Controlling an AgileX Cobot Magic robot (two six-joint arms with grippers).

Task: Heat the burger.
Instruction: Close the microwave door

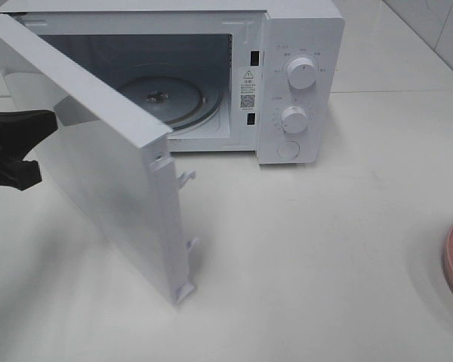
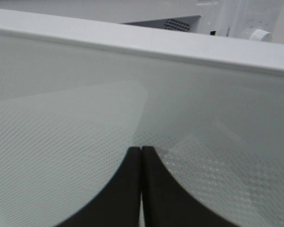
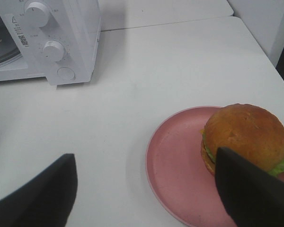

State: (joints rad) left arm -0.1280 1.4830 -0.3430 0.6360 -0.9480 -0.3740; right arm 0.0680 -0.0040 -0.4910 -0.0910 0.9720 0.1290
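Microwave (image 1: 211, 68) cavity is standing open; swung door (image 1: 98, 173) is blocking the left approach, right-side table (image 1: 325, 249) apparently lying clear.

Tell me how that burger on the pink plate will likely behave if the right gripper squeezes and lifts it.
The burger looks stacked in loose layers, lettuce frilling out at the edge, so it may shear or shed filling if tilted. Its bun looks glossy and domed, so the fingers could slip upward or dent it. It sits off-centre on the plate, which may tip if pushed.
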